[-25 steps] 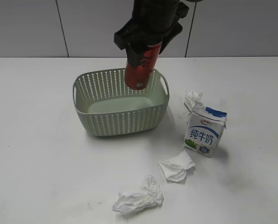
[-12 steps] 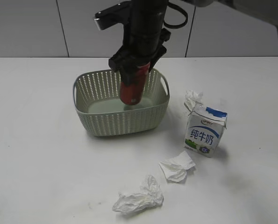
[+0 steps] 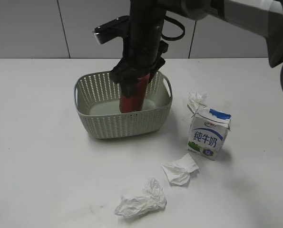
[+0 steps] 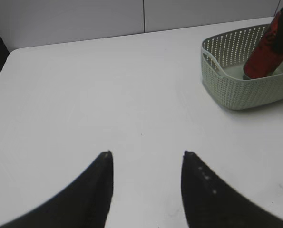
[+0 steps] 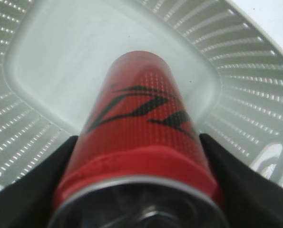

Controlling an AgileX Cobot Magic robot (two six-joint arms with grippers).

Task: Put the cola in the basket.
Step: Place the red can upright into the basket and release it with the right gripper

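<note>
The red cola can stands slightly tilted inside the pale grey-green basket, its bottom at the basket floor. My right gripper is shut on the cola's upper part, reaching down into the basket from above. In the right wrist view the cola fills the middle between the two black fingers, over the basket floor. My left gripper is open and empty above bare table, far left of the basket, where the cola also shows.
A white-and-blue milk carton stands right of the basket. Crumpled tissues lie beside it, in front of it and near the table's front. A grey wall runs behind the white table.
My right gripper has lowered the cola from above the basket rim down into the basket, to its floor. The left gripper's motion cannot be told.
</note>
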